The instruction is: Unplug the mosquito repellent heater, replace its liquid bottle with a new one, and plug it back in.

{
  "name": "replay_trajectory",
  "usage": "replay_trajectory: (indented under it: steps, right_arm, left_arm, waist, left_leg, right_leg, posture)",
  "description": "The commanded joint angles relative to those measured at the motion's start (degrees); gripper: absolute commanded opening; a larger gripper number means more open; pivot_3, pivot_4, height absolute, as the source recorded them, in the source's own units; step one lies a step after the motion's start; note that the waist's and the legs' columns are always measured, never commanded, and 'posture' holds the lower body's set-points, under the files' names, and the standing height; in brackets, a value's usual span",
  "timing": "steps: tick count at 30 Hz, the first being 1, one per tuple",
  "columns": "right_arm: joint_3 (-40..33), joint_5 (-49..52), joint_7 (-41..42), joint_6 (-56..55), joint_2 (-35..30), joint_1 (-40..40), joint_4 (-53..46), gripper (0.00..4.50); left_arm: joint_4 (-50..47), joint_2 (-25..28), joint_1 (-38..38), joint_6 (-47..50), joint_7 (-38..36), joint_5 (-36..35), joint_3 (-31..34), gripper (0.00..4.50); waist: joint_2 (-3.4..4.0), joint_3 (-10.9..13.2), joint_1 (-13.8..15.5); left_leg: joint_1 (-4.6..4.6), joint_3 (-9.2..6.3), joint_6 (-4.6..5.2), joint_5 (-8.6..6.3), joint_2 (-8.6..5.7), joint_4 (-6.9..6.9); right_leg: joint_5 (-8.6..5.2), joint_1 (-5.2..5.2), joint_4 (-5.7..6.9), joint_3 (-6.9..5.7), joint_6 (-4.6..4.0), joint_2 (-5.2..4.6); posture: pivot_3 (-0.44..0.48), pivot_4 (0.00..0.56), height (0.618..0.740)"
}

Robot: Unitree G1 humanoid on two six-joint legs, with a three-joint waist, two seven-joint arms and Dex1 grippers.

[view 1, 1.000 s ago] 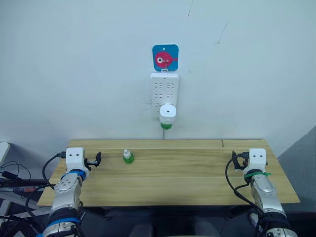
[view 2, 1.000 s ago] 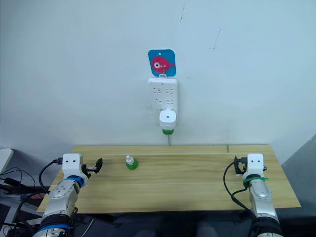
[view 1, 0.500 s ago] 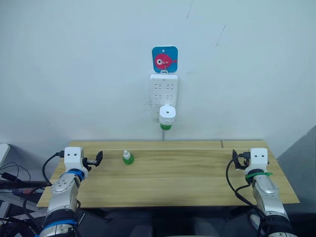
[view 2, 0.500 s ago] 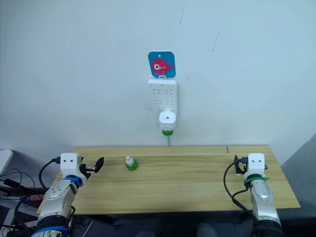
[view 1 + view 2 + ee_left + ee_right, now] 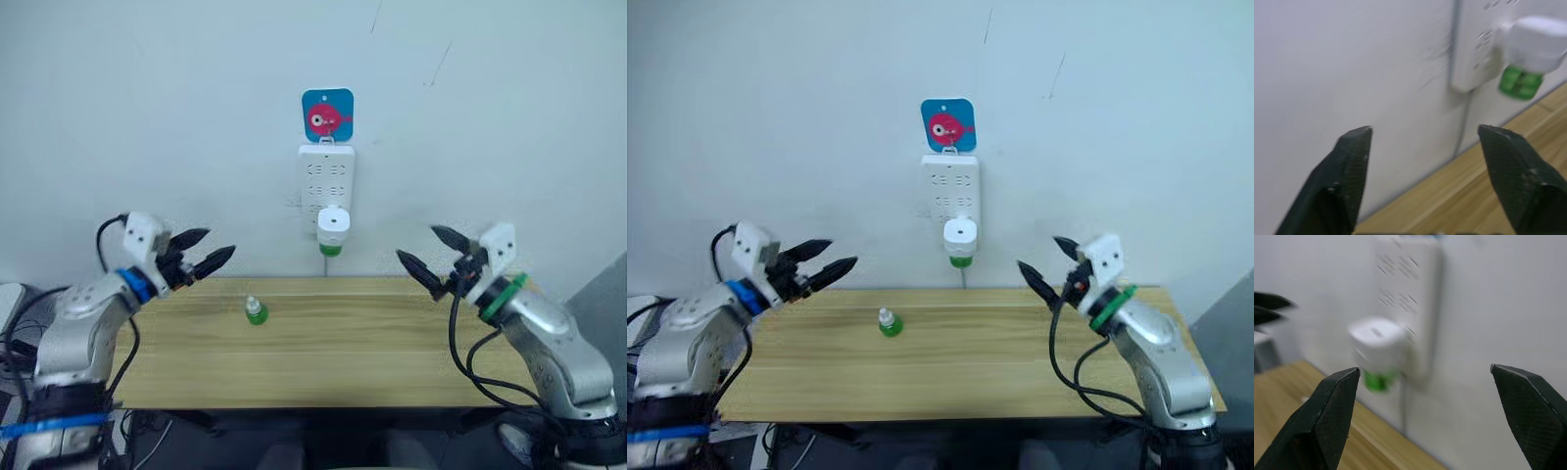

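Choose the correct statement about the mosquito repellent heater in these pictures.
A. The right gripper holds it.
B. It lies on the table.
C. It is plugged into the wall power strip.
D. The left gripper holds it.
C: the heater sits on the power strip, with both grippers apart from it.

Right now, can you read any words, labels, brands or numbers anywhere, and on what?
None can be read.
Blue card on the wall: a pink fish picture, no text.
Power strip: socket holes, no readable marking.
Heater: plain white, no readable label.
Bottle on the table: any label is too small to read.
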Motion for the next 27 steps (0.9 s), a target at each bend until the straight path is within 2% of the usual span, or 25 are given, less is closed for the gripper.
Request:
replay_trajectory:
  steps: [1,9,18,27]
  right_arm:
    - [1.0,1.9,-1.8,5.2,-0.1,-5.4,-2.8,4.5]
    - [4.4,1.8,-0.2,8.0,-0.6,-7.9,-5.5,4.5]
    - [5.3,-1.9,-0.4,4.4,0.5,-6.0,-2.6,4.5]
    - [4.5,-3.3,-1.6,3.8,1.5,-4.2,-2.4,4.5]
  left_arm:
    - [0.4,-0.3,-6.2,1.6,-2.9,0.6,-3.8,2.15]
    - [14.8,-6.0,-19.9,-5.7,-5.9,7.0,-10.1,2.15]
    - [36.8,-12.3,-33.1,-18.4,-5.2,14.3,-11.3,2.15]
    - [47.8,-15.0,-38.8,-23.5,-10.0,16.1,-11.4,2.15]
  waist:
    - [-0.05,0.1,0.0]
    - [-0.1,0.3,-0.1]
    - [-0.42,1.3,-0.4]
    - [-0.5,2.0,-1.0]
  left_leg:
    - [0.0,-0.01,-0.01,-0.04,0.0,-0.01]
    - [-0.08,-0.05,0.0,-0.13,-0.01,0.01]
    - [-0.12,-0.03,0.0,-0.13,-0.01,0.08]
    - [-0.32,-0.12,-0.01,-0.12,-0.02,0.21]
  right_leg:
    - [0.0,-0.03,0.01,0.0,0.0,0.0]
    - [-0.03,-0.08,-0.04,-0.01,0.05,0.0]
    - [-0.04,-0.08,-0.03,-0.02,0.06,0.05]
    - [-0.05,-0.16,-0.03,-0.09,0.08,-0.13]
  posture:
    - [0.043,0.096,0.74]
    - [0.024,0.101,0.74]
    - [-0.028,0.124,0.74]
    - [-0.043,0.134,0.74]
